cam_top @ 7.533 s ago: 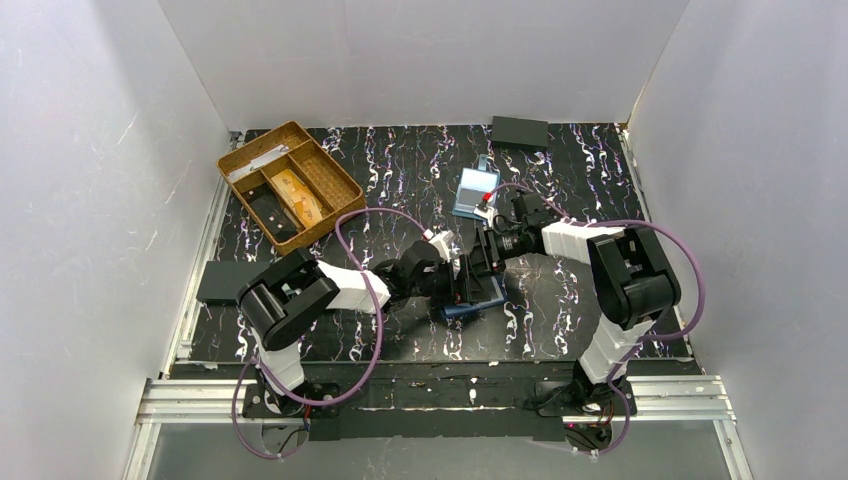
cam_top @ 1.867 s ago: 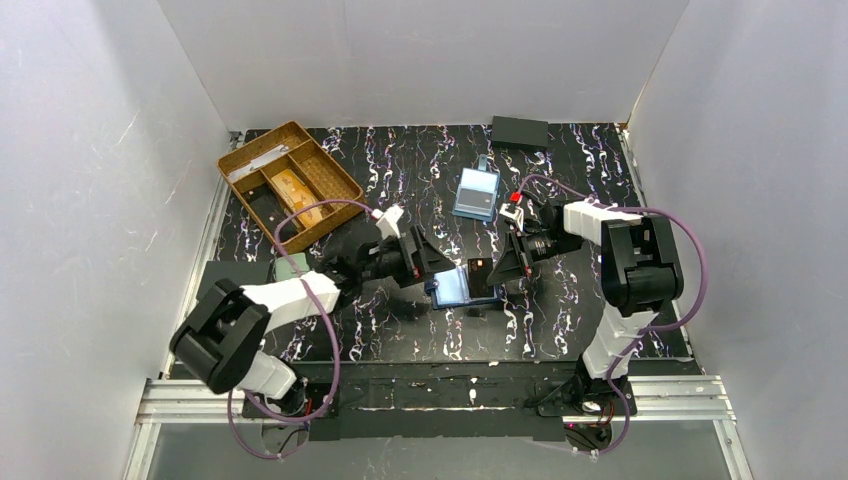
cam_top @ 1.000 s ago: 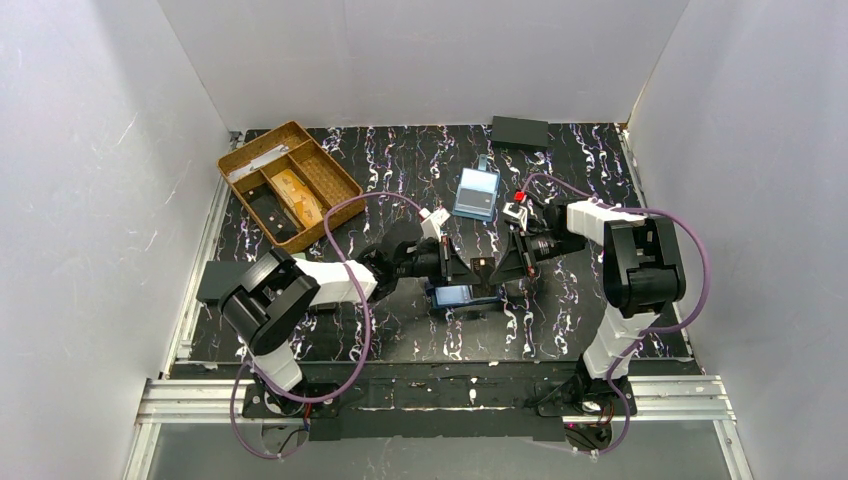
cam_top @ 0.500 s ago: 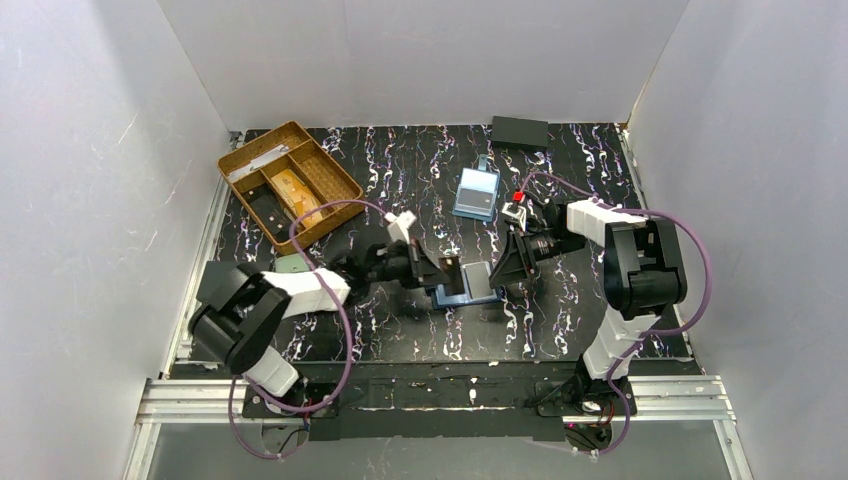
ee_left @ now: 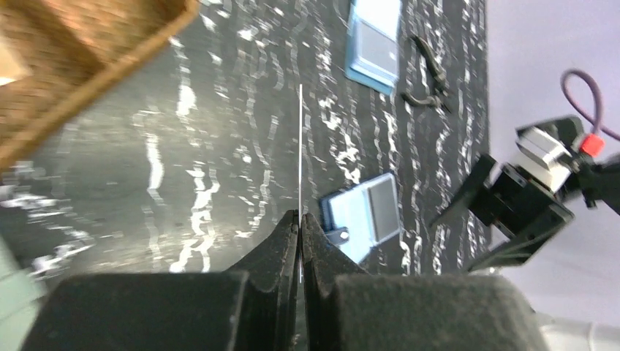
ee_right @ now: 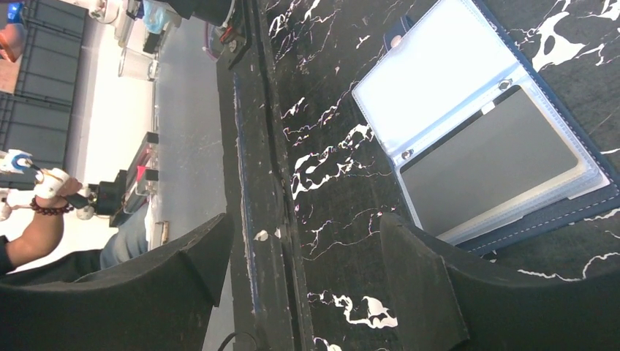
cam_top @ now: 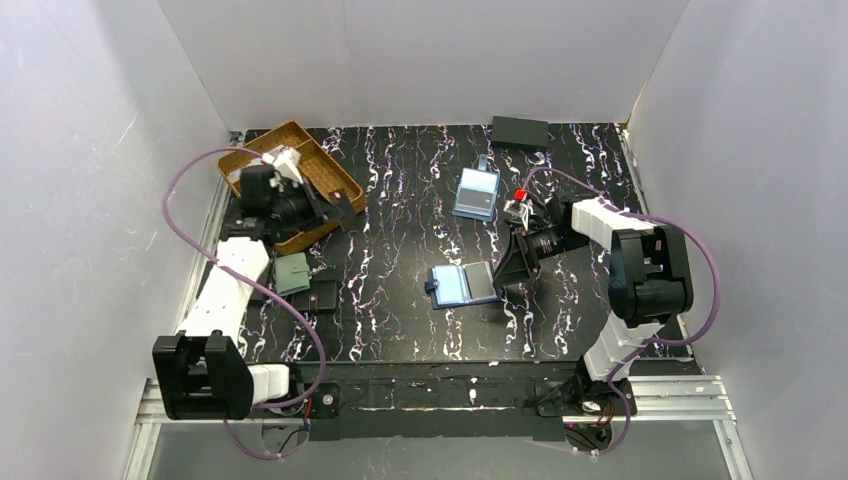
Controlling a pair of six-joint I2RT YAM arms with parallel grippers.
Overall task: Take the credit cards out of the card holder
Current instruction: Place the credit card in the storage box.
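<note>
The card holder (cam_top: 462,284) lies open and flat mid-table, navy outside and light blue inside; in the right wrist view (ee_right: 475,124) a grey card (ee_right: 490,168) sits in one clear slot. My right gripper (cam_top: 510,268) hovers just right of it, jaws wide open with nothing between them (ee_right: 303,227). My left gripper (cam_top: 335,205) is far back left, over the near corner of the wooden tray (cam_top: 330,165). It is shut on a thin credit card (ee_left: 300,146), seen edge-on as a pale line sticking out past the fingertips (ee_left: 300,216).
A sage-green pouch (cam_top: 293,272) and a small black item (cam_top: 322,295) lie left of centre. The light blue clear case (cam_top: 476,192) sits behind the holder. A flat black rectangle (cam_top: 519,131) is at the back. White walls enclose the table.
My left arm swung away from the card holder to the tray at back left, carrying the card. My right gripper opened, and the holder now lies flat and open.
</note>
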